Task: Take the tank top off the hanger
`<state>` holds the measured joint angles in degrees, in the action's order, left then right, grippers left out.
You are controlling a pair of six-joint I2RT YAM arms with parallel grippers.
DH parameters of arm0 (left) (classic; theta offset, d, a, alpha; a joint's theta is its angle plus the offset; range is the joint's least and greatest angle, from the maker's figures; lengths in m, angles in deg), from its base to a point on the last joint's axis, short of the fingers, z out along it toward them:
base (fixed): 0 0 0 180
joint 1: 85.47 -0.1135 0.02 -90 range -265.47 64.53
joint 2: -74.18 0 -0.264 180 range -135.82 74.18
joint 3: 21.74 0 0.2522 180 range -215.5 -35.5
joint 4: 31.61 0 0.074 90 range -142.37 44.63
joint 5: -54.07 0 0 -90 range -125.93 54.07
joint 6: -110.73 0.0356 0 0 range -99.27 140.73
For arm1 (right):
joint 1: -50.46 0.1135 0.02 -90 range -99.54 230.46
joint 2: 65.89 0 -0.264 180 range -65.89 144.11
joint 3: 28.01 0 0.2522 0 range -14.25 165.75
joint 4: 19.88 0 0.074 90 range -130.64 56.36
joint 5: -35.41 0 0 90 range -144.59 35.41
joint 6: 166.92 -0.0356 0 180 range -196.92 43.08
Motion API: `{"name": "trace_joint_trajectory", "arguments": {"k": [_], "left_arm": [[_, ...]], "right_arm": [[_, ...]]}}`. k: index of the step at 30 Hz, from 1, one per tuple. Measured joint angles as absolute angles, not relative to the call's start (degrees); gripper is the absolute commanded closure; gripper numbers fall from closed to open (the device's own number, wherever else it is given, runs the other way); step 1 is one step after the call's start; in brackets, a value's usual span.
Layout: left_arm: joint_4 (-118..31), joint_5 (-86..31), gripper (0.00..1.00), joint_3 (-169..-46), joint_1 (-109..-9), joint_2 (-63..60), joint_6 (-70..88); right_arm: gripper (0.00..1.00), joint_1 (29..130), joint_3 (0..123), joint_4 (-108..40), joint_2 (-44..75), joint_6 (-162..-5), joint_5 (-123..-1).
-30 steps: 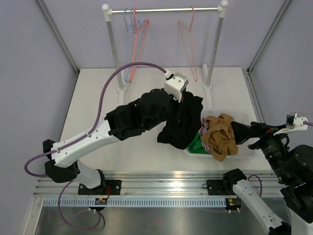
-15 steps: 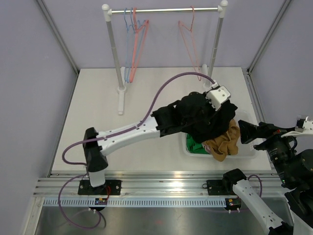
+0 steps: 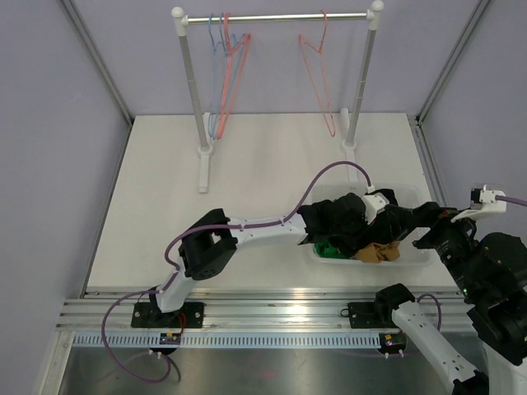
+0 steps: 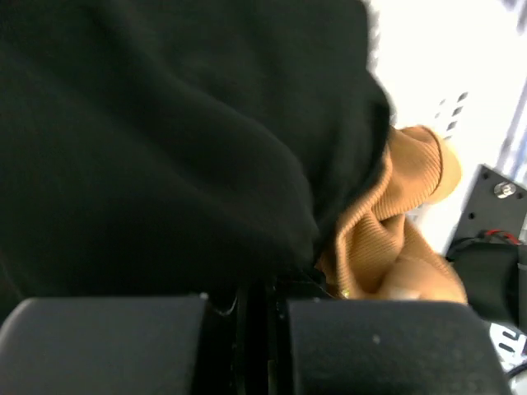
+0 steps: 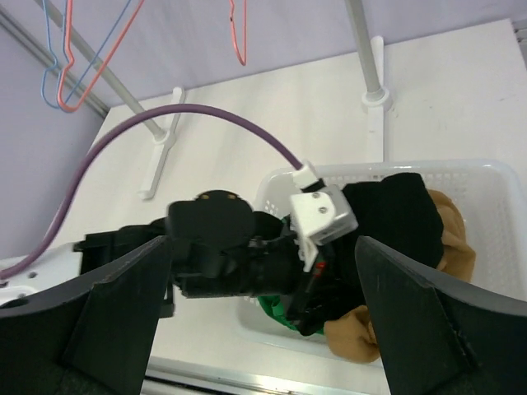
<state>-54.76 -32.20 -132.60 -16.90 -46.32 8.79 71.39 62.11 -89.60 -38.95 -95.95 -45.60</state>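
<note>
Black tank top (image 4: 165,148) already off hanger, lowered into white basket (image 5: 494,169) on desk (image 3: 247,181), pinched in closed left hand (image 4: 262,304), over tan garment (image 4: 387,222). Right hand (image 5: 263,247) spread wide, empty, hovering near. Drop-off step judged in hand. Next move called for: left hand opened, tank top released.

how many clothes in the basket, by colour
black top: 1
tan top: 1
green cloth: 1
pink cloth: 1
total: 4
</note>
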Motion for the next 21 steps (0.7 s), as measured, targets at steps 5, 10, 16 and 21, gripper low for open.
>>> {"name": "trace_joint_trajectory", "arguments": {"k": [5, 10, 16, 21], "left_arm": [[-54.56, -30.52, 0.99, -133.3, -16.9, -49.41, 4.07], [-58.47, -31.02, 0.62, -134.24, -16.92, -47.57, 2.34], [-64.38, -34.43, 0.13, -134.85, -16.92, -40.1, 1.38], [-65.16, -39.26, 0.01, -135.16, -17.03, -31.42, 0.11]], "right_arm": [[0.0, 71.39, 59.49, -89.65, -37.16, -95.95, -48.05], [0.01, 71.39, 59.66, -90.96, -37.12, -95.93, -48.0], [0.0, 71.39, 63.47, -93.91, -37.05, -95.51, -46.23], [0.0, 71.39, 66.92, -95.79, -36.9, -94.4, -45.12]]}}
